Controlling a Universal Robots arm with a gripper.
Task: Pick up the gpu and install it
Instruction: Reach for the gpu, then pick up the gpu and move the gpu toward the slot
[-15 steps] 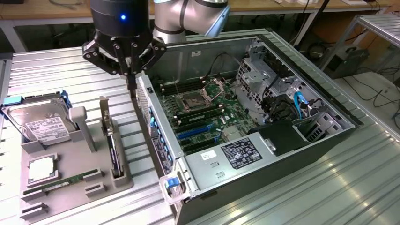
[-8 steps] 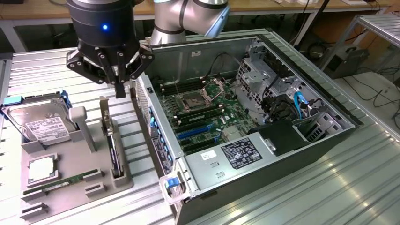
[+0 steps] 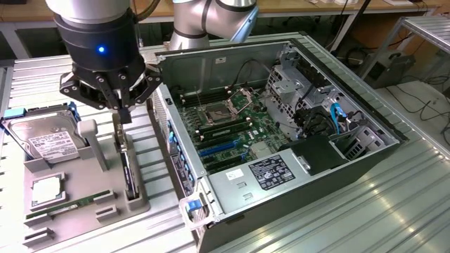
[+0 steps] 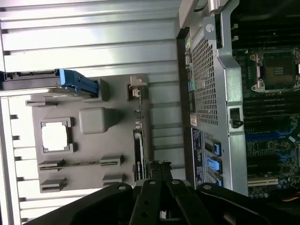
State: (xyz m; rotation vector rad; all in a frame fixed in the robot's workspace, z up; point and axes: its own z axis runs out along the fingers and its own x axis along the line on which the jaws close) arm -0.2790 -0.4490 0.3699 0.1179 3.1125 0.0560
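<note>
Above tray [image 3: 77, 182] | jaws closed together | gpu [image 3: 126, 171] on edge just beneath them

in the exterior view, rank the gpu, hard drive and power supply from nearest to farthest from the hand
1. gpu: standing on edge in the tray, just below the hand.
2. hard drive: at the tray's end, toward the exterior view's left.
3. power supply: inside the case, toward the exterior view's right.
</note>
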